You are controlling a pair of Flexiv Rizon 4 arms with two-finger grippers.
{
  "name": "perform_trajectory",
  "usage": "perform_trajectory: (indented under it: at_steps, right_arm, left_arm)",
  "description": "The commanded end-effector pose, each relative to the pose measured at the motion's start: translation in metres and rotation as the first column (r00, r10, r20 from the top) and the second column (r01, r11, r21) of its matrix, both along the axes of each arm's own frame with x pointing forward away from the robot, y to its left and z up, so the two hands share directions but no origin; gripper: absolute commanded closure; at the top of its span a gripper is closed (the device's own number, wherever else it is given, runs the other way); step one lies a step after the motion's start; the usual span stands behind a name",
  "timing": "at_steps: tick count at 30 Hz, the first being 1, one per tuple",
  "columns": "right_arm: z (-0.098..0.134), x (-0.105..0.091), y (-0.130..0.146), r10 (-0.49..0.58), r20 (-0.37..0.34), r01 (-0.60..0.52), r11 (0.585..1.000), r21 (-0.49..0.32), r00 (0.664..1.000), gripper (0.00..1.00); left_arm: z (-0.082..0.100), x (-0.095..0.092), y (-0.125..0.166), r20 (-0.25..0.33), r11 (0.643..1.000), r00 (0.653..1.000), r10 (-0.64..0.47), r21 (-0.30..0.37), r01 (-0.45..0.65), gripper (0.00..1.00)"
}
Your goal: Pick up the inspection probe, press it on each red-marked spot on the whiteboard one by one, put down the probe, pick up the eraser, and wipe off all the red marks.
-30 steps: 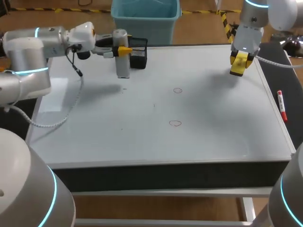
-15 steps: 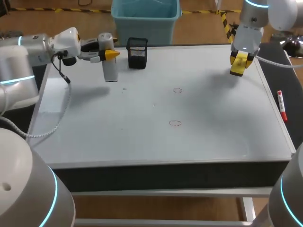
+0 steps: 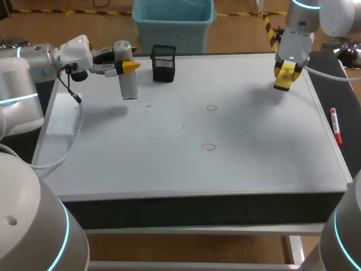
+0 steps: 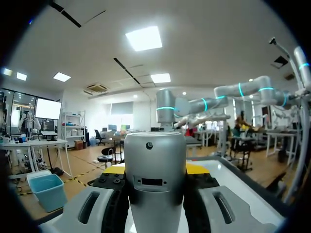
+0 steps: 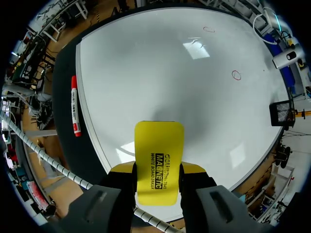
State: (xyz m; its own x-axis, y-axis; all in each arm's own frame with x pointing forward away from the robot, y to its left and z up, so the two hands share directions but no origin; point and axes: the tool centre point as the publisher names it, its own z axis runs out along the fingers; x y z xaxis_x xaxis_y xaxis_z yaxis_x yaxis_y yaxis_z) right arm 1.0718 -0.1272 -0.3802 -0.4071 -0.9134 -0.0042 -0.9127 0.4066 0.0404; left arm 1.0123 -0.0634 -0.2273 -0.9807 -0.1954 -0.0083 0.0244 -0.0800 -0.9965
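Mesh cup: a black mesh cup (image 3: 163,63) stands at the far edge of the whiteboard (image 3: 169,169), just to the right of my probe and not touching it.
Marker: a red marker (image 3: 335,126) lies on the dark strip beside the board's right edge.
Red marks: two small red rings, one (image 3: 211,108) farther and one (image 3: 209,147) nearer, sit mid-board, well apart from both my arms.
Change: a second ago the probe was right up against the mesh cup. Since then my left arm has carried it leftward. My right arm has not moved.
Probe: the probe (image 3: 130,84) is a silver-grey cylinder, roughly upright over the board's far left. Its lower end is clear of the board.
Left pincer: my left pincer (image 3: 125,65) is clamped on the probe from both sides.
Eraser: the yellow eraser (image 5: 159,160) is flat with black print, above the far right corner.
Right pincer: my right pincer (image 3: 285,74) grips the eraser between its fingers.
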Motion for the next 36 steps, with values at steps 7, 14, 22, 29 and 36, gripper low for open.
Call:
perform_trajectory:
  at_steps: [7, 14, 22, 29, 36]
  right_arm:
    - [-0.001, -0.023, 0.068, 0.077, 0.027, -0.077, 0.997, -0.002, 0.997, 1.0]
    - [-0.003, -0.043, 0.124, 0.126, 0.023, -0.127, 0.991, 0.032, 0.992, 1.0]
    - [0.0, -0.064, 0.19, 0.275, 0.029, -0.274, 0.962, -0.014, 0.961, 1.0]
    - [-0.007, -0.074, 0.235, 0.337, 0.022, -0.337, 0.942, -0.002, 0.941, 1.0]
    - [-0.018, -0.079, 0.259, 0.369, 0.013, -0.369, 0.93, 0.007, 0.929, 1.0]
  left_arm:
    - [0.002, -0.001, 0.0, 0.001, 1.0, 1.0, 0.003, 0.001, -0.003, 1.0]
    - [0.002, -0.001, 0.0, 0.001, 1.0, 1.0, 0.003, 0.001, -0.003, 1.0]
    - [0.002, -0.001, 0.0, 0.001, 1.0, 1.0, 0.003, 0.001, -0.003, 1.0]
    - [0.002, -0.001, 0.0, 0.001, 1.0, 1.0, 0.003, 0.001, -0.003, 1.0]
    - [0.002, -0.001, 0.0, 0.001, 1.0, 1.0, 0.003, 0.001, -0.003, 1.0]
